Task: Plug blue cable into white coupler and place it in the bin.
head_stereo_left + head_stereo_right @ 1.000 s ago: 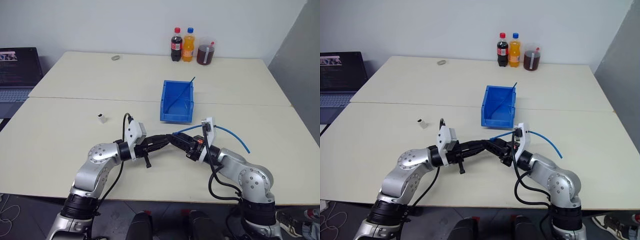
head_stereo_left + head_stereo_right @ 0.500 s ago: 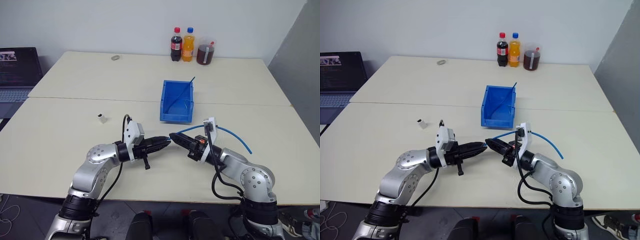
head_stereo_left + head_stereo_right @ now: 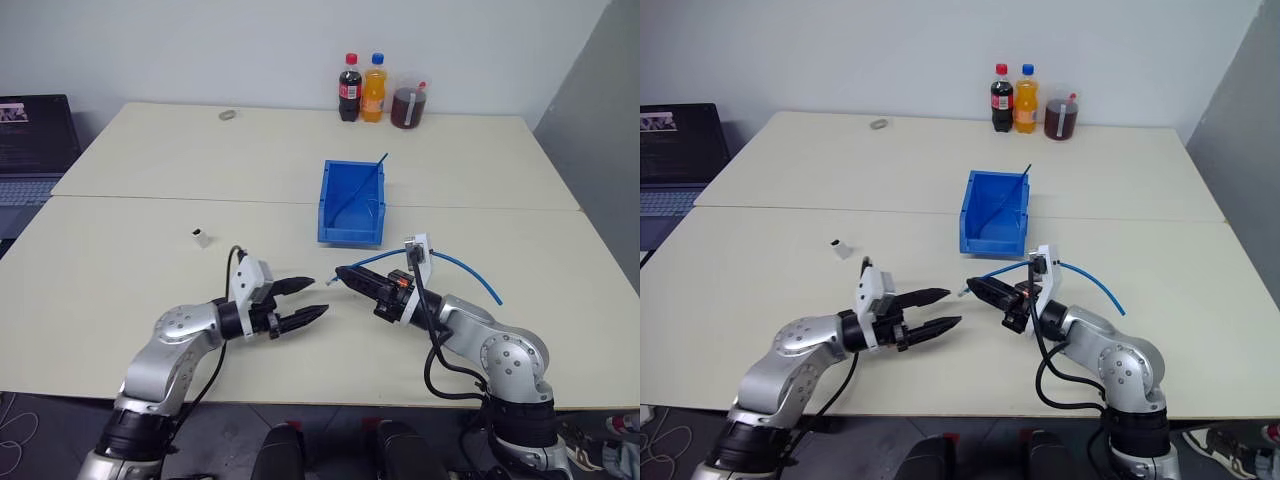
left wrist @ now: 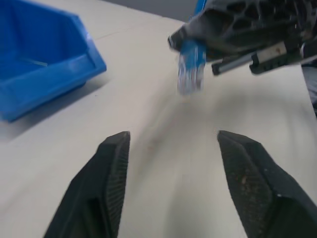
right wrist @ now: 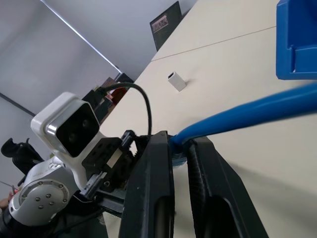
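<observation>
Just now, thin light-blue cable [image 3: 462, 264] arching, clear plug pinched in my right claw [image 3: 340, 273], left claw [image 3: 312, 298] spread wide.

Place: I read this as an office or lab room used for robot trials.
Furniture: I see two plain cream tables [image 3: 480, 175] pushed together, seam between them, against a bare white wall [image 3: 200, 50].
Equipment: an open laptop [image 3: 35, 135] with text on its screen sits off my left side.
Supplies: a blue plastic storage bin [image 3: 352, 205] stands on the table.
Refreshments: a cola bottle [image 3: 350, 88], an orange soda bottle [image 3: 375, 88] and a jar of dark drink [image 3: 407, 106] stand by the wall.
</observation>
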You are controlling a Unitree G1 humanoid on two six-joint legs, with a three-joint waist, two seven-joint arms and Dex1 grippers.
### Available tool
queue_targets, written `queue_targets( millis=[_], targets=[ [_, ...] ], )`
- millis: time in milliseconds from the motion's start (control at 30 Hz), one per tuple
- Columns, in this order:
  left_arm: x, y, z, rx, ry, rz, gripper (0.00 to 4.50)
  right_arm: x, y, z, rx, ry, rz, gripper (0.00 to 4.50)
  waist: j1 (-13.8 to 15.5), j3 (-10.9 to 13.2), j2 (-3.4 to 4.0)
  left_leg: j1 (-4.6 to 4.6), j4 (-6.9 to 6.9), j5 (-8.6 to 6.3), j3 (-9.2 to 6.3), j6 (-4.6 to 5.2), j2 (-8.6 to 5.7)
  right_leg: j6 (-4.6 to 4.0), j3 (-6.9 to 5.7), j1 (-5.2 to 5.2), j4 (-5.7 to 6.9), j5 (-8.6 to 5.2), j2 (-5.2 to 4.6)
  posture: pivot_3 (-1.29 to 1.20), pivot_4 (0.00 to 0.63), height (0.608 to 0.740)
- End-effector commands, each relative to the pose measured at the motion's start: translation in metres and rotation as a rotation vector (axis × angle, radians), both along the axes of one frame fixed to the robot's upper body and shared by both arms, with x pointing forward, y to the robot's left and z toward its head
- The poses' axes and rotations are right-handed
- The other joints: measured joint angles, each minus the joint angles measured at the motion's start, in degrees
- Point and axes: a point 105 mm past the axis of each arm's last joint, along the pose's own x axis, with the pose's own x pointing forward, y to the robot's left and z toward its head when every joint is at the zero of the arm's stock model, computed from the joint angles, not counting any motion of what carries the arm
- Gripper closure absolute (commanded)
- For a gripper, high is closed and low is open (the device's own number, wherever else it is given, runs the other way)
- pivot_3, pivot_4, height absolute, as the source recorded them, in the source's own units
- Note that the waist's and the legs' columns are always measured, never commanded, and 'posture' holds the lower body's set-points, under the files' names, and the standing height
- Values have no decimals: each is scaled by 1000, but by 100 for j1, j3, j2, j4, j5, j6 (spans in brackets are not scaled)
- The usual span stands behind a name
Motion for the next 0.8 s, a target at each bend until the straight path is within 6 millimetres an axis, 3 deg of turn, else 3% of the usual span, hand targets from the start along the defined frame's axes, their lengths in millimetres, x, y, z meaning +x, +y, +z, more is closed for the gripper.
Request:
queue_targets(
  millis=[33,133,233,400,567,800],
  targets=[
    [0,28,5,6,-41,142,524,0,-1,9,9,-51,2,4393,-6,1,2,-1,-1,0,-1,0,-2,0,-1,-1,0,0,-3,0,150,740],
    [16,57,1,-27,-52,371,12,1,-3,8,4,-52,0,4393,-13,3,4,-1,-3,0,0,0,-1,0,-2,-1,-3,0,-7,0,150,740],
    [38,82,-2,8,-96,637,0,2,-3,7,-1,-55,-2,4393,30,2,2,-2,0,0,-5,0,-4,1,-2,2,-5,0,-10,0,150,740],
    [69,101,7,-33,-122,962,0,5,-2,7,-12,-61,3,4395,78,3,-3,-7,5,0,-1,0,-8,7,-7,2,-7,4,-10,0,150,740],
    [86,109,6,-55,-63,1190,0,7,-2,8,-16,-67,4,4401,56,-2,-13,-20,14,0,-5,0,-11,15,-11,2,-15,10,-12,0,150,740],
    [87,113,-3,-77,17,1368,0,8,-6,8,-26,-70,-5,4403,64,-2,-13,-31,11,0,-11,-1,-10,-9,-18,2,-29,26,-11,0,150,740]
  ],
)
